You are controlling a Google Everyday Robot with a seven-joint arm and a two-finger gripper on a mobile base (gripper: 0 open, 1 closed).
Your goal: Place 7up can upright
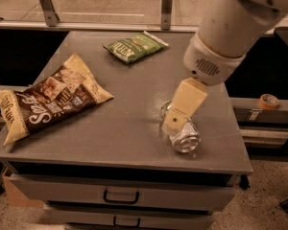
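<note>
Grey tabletop is seen bearing the 7up can, laid on its side near the right near corner, well apart from the brown snack bag and the green snack bag. The gripper is held directly over the can, seemingly lined up for a grasp. Whether it is parted or closed cannot be told.

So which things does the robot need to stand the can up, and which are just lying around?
For the job: 7up can, lying on its side on the table; gripper, right over it.
Just lying about: brown snack bag, green snack bag, tape roll off to the right.
</note>
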